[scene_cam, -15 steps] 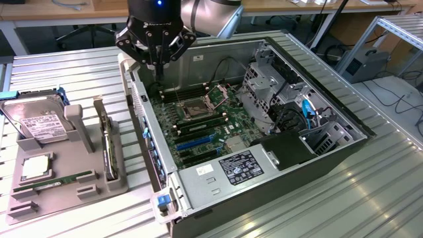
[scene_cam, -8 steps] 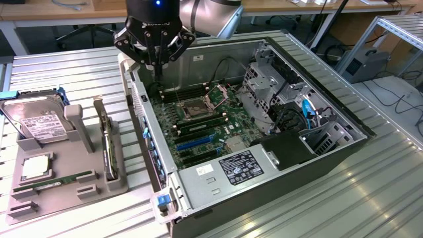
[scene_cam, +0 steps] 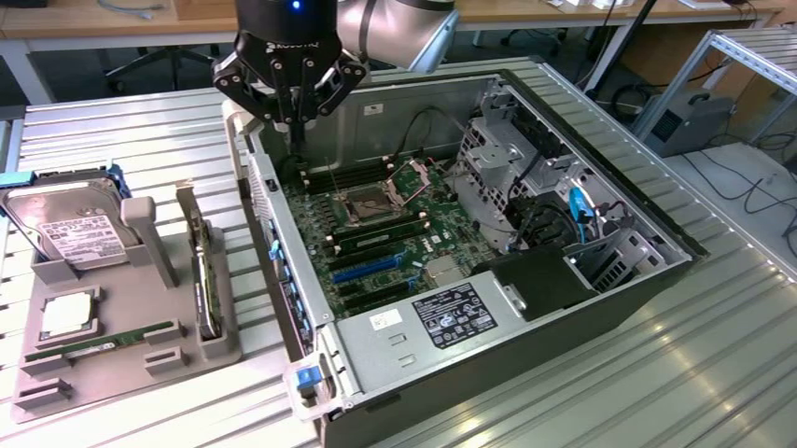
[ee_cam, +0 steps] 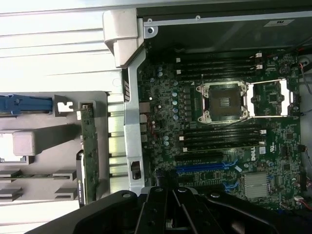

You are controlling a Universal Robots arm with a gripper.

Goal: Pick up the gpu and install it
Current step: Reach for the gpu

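Note:
The gpu (scene_cam: 203, 276) is a thin dark card standing on edge in a slot of the grey holder tray (scene_cam: 112, 359), at the exterior view's left of the open computer case (scene_cam: 524, 308). In the wrist view the gpu (ee_cam: 90, 151) shows edge-on beside the case's side wall. My gripper (scene_cam: 297, 119) hangs above the far corner of the case, over the motherboard (scene_cam: 386, 233), well apart from the card. Its black fingers are shut together with nothing between them. In the wrist view the gripper (ee_cam: 171, 204) hovers over the motherboard's edge beside the case wall.
The tray also holds a silver hard drive (scene_cam: 75, 229), a processor chip (scene_cam: 65, 317) and a green memory stick (scene_cam: 118, 338). Inside the case are an empty CPU socket (ee_cam: 224, 101), drive cages (scene_cam: 498, 159) and a power supply (scene_cam: 454, 317). Ribbed metal tabletop (scene_cam: 697, 373) surrounds everything.

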